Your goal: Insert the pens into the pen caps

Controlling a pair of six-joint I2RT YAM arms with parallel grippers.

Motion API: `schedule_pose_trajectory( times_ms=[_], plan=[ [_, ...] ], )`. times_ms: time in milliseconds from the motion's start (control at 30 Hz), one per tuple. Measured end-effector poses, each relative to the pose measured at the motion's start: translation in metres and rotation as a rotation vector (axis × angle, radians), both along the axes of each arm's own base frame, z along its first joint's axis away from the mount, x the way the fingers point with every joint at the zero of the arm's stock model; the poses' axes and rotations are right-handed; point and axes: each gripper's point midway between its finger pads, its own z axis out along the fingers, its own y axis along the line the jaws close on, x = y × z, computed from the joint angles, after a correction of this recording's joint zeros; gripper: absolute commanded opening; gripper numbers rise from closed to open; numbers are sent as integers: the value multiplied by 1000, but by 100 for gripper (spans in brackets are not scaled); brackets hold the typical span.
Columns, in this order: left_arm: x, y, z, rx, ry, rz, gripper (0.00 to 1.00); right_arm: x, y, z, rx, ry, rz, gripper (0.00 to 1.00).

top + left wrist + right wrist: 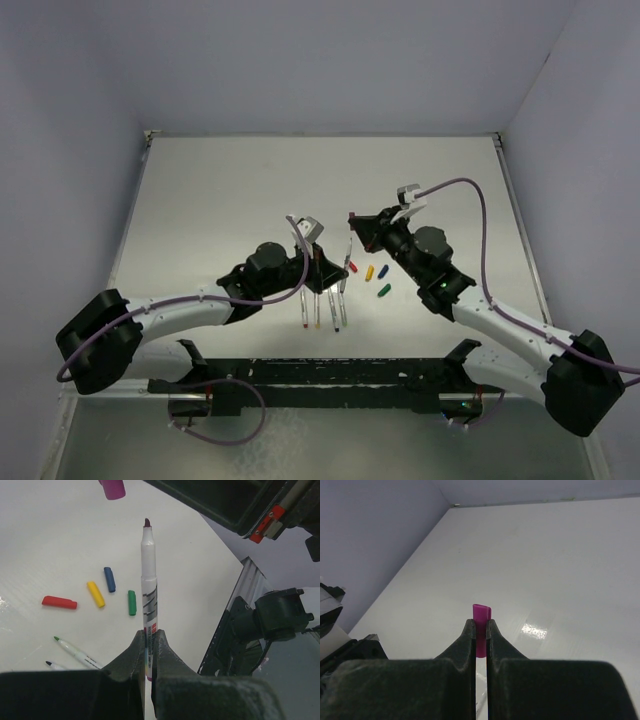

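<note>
My left gripper (148, 635) is shut on the lower end of a white pen (148, 595), whose dark magenta tip points up toward the magenta cap (113, 487). The cap lies a little up and left of the tip, not touching it. My right gripper (480, 625) is shut on that magenta cap (481, 615), which sticks out between the fingertips. In the top view the left gripper (327, 270) and right gripper (358, 226) face each other at mid table. Red (59, 602), yellow (95, 594), blue (109, 579) and green (132, 602) caps lie on the table.
Several loose pens (322, 305) lie side by side under the left gripper; a green-tipped one (77, 652) shows in the left wrist view. The right arm's black body (235, 505) is close at the upper right. A metal rail (250, 580) marks the table's edge.
</note>
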Motion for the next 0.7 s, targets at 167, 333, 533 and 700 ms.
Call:
schedule_pose_trajectory(
  times_ms=[167, 333, 533, 700],
  plan=[
    [0, 0, 4, -17, 12, 8, 0, -2, 3, 16, 62, -51, 18, 0],
    [2, 1, 11, -37, 4, 27, 0, -4, 6, 28, 103, -81, 34, 0],
    [6, 2, 15, -50, -1, 50, 0, -6, 9, 30, 123, -83, 54, 0],
    [8, 3, 15, -50, -2, 65, 0, -9, 10, 25, 123, -72, 65, 0]
  ],
)
